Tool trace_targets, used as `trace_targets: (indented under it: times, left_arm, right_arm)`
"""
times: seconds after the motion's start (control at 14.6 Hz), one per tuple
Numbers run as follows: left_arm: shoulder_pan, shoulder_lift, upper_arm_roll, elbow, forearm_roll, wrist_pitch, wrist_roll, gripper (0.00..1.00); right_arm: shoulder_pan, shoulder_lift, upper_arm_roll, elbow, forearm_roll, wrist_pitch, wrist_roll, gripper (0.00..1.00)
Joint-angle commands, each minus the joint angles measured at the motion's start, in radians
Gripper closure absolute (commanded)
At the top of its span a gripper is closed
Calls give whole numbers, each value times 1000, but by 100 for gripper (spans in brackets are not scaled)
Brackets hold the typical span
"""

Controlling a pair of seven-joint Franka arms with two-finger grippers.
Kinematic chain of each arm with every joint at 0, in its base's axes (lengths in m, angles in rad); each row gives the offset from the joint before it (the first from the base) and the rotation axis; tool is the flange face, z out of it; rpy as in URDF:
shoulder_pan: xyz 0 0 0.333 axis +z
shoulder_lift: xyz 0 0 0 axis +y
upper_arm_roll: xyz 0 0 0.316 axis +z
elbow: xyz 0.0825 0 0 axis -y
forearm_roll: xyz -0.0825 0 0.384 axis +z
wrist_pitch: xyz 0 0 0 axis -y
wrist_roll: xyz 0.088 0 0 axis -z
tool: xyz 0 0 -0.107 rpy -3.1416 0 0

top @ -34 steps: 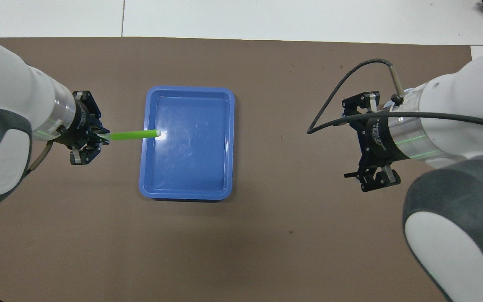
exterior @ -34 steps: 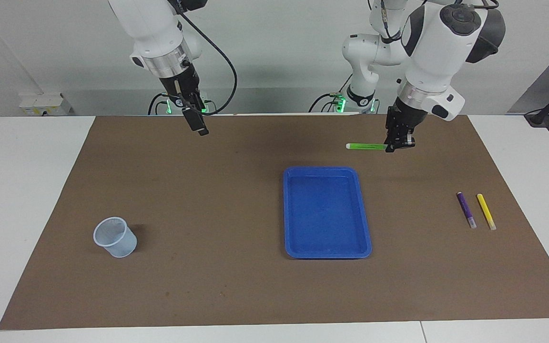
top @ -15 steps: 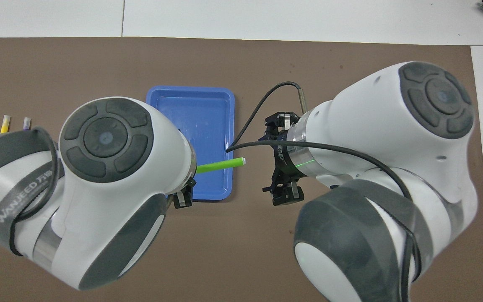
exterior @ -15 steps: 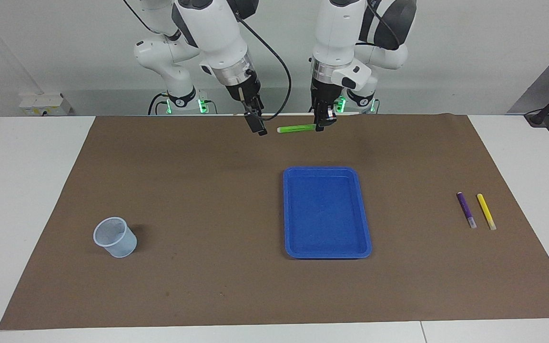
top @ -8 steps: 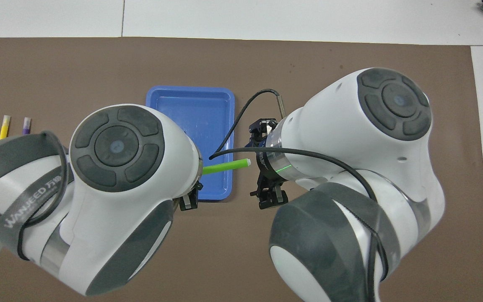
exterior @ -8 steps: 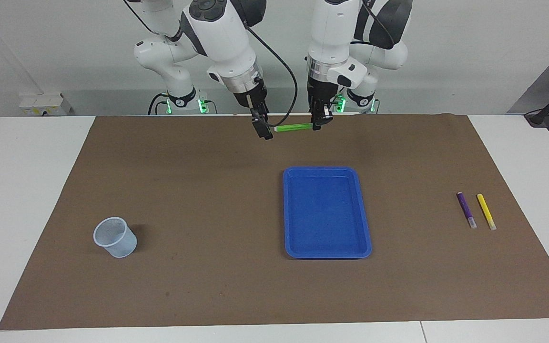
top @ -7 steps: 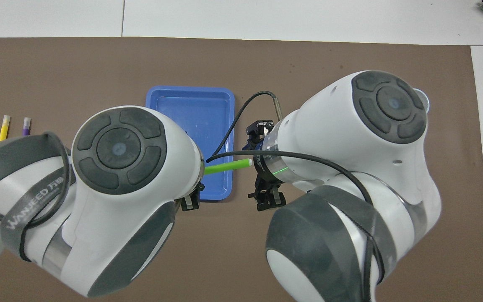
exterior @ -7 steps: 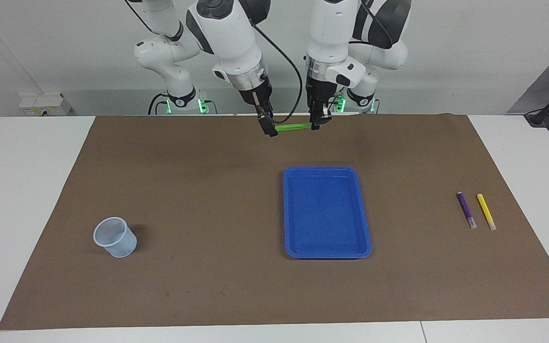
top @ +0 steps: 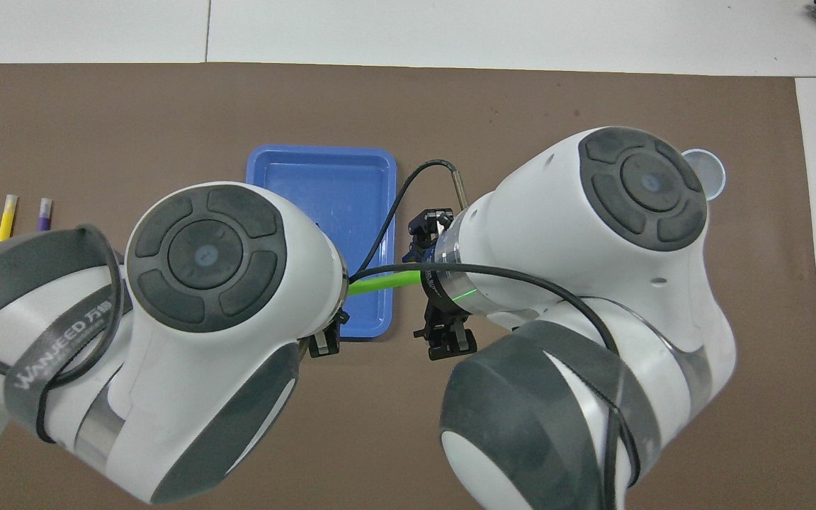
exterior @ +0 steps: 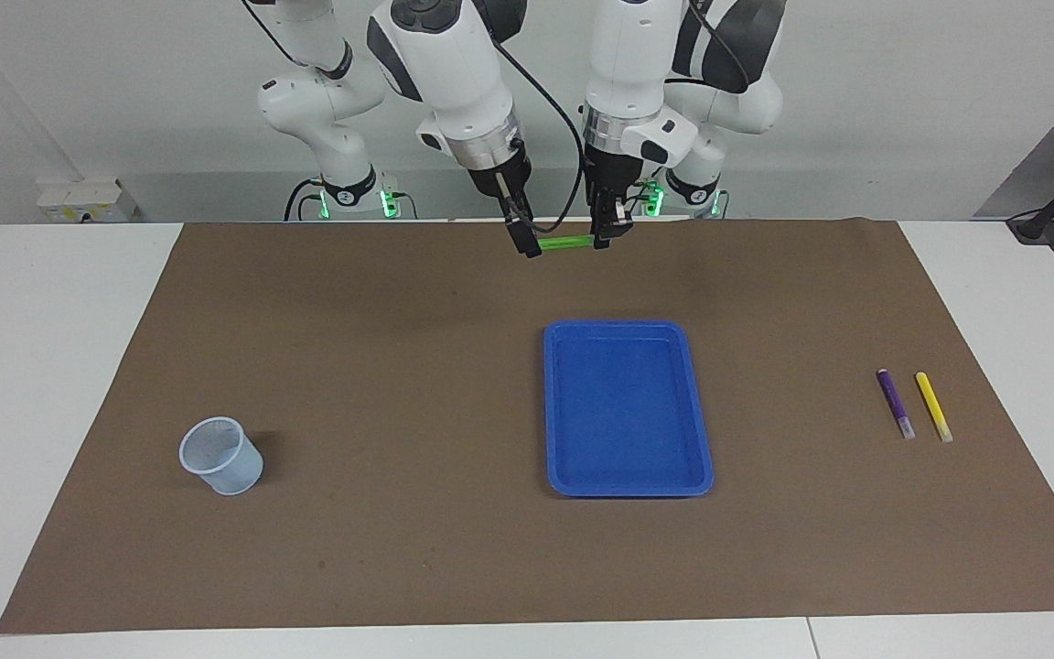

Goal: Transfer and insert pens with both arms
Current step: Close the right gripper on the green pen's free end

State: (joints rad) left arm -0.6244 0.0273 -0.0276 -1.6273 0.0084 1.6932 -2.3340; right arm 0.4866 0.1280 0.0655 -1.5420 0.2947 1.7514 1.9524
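We find the slim bright green marker pen (exterior: 565,243) level, clamped by the left gripper (exterior: 604,240); its free end reaches the right gripper (exterior: 527,245), which is still wide open.

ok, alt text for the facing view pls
Two white arms meet in mid-air: the left gripper holds a green pen level, its free end at the right gripper. On the brown mat lie a blue tray, a cup, a purple pen and a yellow pen.

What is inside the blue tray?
Nothing shows inside the blue tray. From overhead the left arm covers one corner, but the facing view shows its whole floor bare.
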Motion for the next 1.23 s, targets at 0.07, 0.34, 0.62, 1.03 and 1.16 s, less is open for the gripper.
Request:
trace_targets:
  times: [0.07, 0.34, 0.62, 1.03, 1.16]
  left_arm:
    - [-17, -21, 9, -16, 18, 8, -13, 100]
    - [-18, -29, 9, -14, 36, -7, -10, 100]
    - [-34, -30, 8, -16, 62, -17, -11, 100]
    - [-37, -33, 8, -16, 62, -17, -11, 100]
    - [-37, -33, 8, -17, 62, -17, -11, 100]
  right_arm:
    - [1, 2, 0, -4, -3, 45, -21, 15]
    - [1, -4, 0, -29, -3, 74, -23, 24]
    - [1, -4, 0, -29, -3, 74, -23, 27]
    - [3, -4, 0, -27, -3, 74, -23, 75]
    - [3, -4, 0, -24, -3, 74, -21, 97]
